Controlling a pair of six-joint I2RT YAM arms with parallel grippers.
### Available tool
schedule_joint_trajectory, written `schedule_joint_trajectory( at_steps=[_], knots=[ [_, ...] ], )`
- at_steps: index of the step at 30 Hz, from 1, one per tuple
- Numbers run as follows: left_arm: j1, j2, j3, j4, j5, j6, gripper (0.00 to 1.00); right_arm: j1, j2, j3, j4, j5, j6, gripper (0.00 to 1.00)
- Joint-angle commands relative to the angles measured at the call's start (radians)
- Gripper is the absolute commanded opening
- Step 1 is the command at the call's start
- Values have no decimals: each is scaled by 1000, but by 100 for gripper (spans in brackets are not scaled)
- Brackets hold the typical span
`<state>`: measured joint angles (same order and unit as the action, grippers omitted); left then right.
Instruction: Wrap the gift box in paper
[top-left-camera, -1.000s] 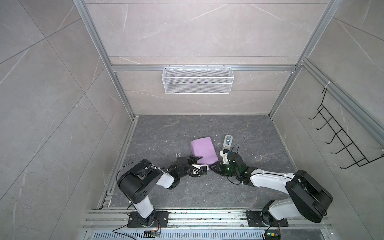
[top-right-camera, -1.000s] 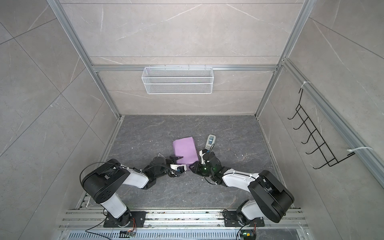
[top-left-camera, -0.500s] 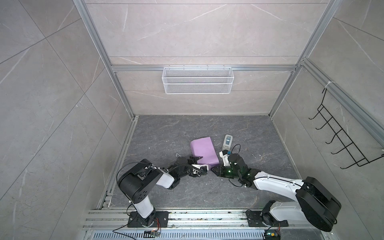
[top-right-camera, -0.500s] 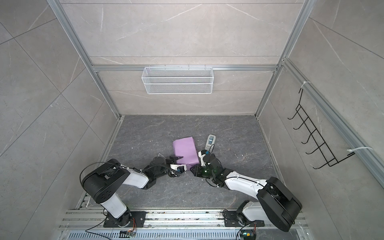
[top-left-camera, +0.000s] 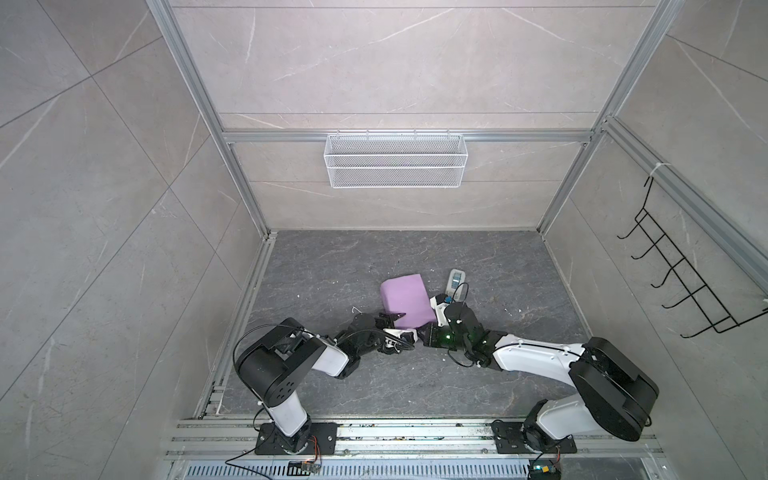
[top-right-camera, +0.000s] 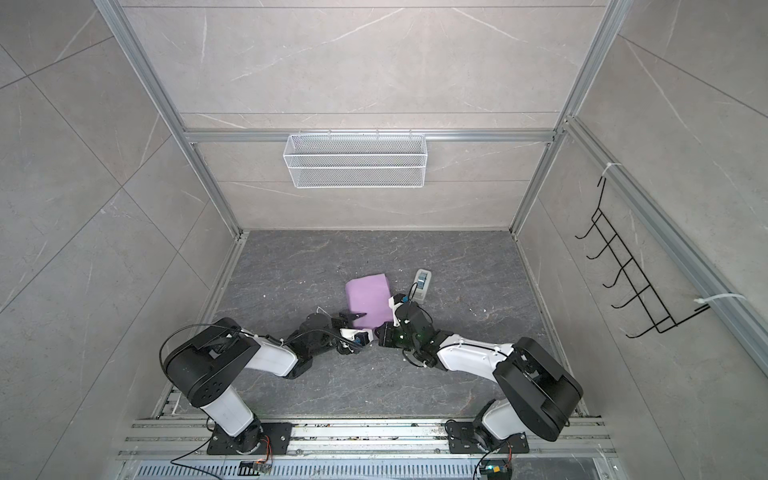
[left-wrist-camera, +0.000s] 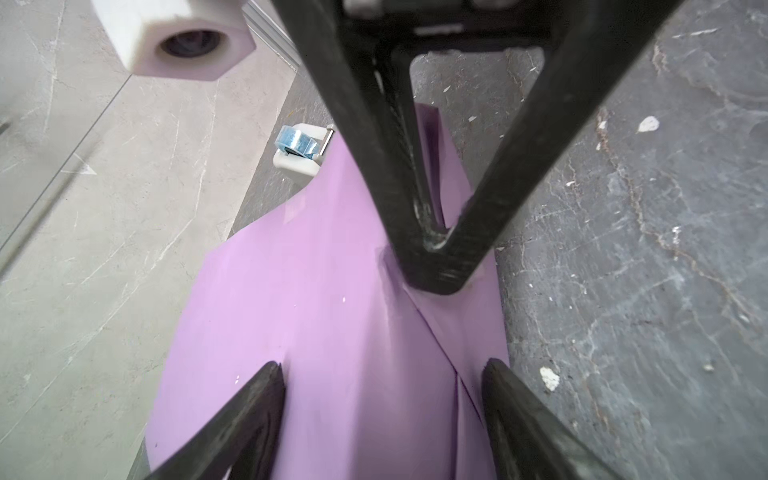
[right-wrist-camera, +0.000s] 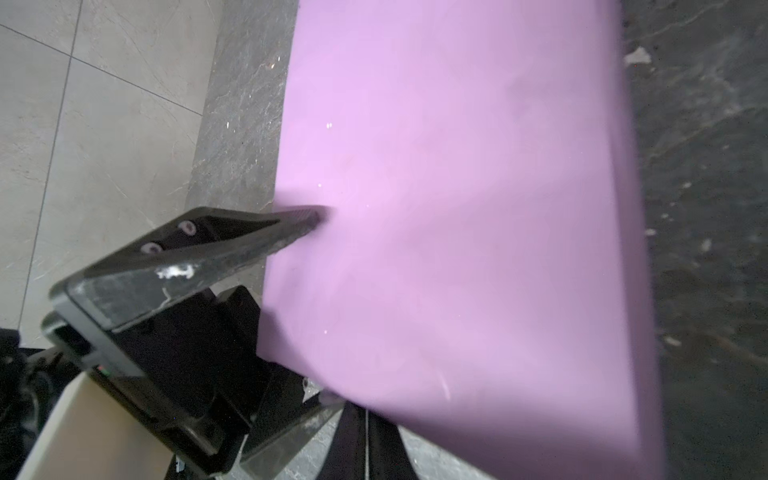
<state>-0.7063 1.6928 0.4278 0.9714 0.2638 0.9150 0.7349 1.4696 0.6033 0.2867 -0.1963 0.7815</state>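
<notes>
— How do the arms sit?
— Both stretch low over the floor, meeting mid-floor. The left gripper (left-wrist-camera: 382, 368) gapes, jaws spread about the near end of the paper (top-left-camera: 405, 297). The right gripper (left-wrist-camera: 434, 270) is clenched, its tip at the folded near end.
— And the parcel?
— Flat, mid-floor — long axis toward the back wall, slightly skewed.

The left arm (top-left-camera: 328, 357) and the right arm (top-left-camera: 536, 353) both lie low and stretched forward, elbows turned outward, wrists meeting near the middle in both top views; the left tool (left-wrist-camera: 382, 365) has its jaws spread wide apart; the right tool (left-wrist-camera: 436, 270) points steeply down, its jaws pressed together into a single tip; the two tools stand just beside each other.
</notes>
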Motion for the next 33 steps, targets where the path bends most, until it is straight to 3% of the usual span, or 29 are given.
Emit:
schedule_joint_trajectory(
  at_steps=[1, 23, 33],
  knots=[
    [5, 22, 3, -74, 5, -36, 76, 3, 21, -3, 5, 78, -27, 8],
    [4, 11, 3, -71, 8, -51, 77, 0, 24, -74, -1, 182, -45, 7],
    [5, -74, 8, -113, 65, -117, 84, 0, -209, -101, -92, 12, -223, 18]
  ],
)
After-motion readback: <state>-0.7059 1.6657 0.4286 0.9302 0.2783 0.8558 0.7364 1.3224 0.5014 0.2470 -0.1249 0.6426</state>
